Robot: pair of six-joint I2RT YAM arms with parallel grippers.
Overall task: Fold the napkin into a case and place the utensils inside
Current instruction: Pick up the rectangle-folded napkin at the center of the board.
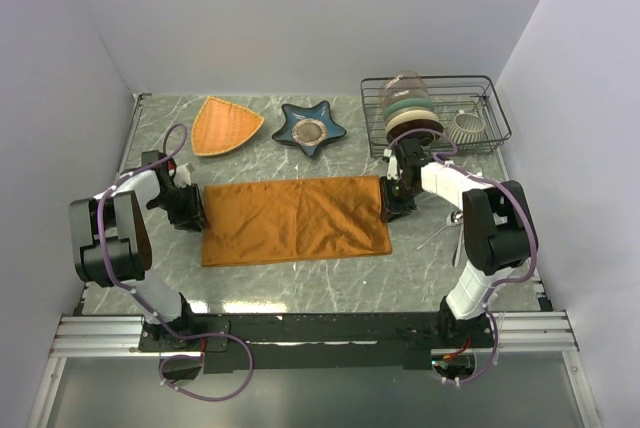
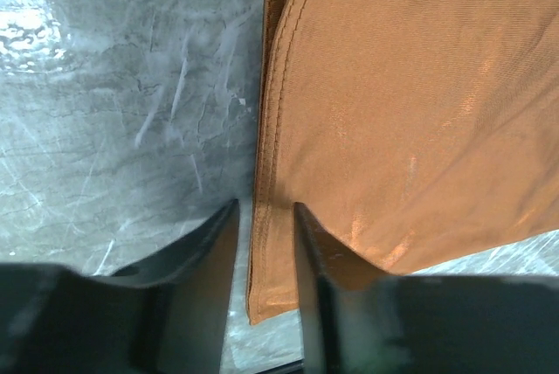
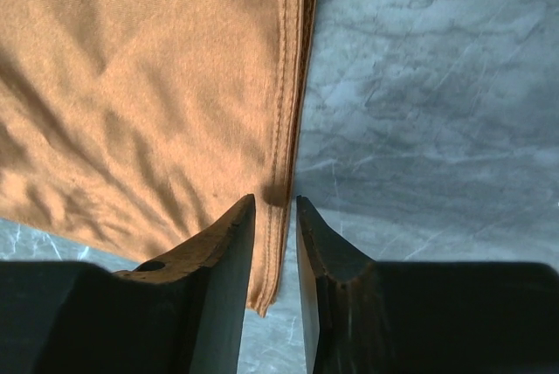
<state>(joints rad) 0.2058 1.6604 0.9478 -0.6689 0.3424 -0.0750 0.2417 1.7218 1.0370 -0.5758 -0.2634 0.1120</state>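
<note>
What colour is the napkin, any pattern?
The napkin is plain rust-orange, no pattern, just a stitched hem; best in the left wrist view.

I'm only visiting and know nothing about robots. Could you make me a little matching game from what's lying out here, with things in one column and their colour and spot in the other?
Things:
1. napkin
2. woven plate
3. star-shaped dish
4. wire rack

Colour and spot:
A. dark blue, far middle
B. black, far right corner
C. rust-orange, spread flat in the centre
D. light orange, far left

Pairs: 1-C, 2-D, 3-A, 4-B
</note>
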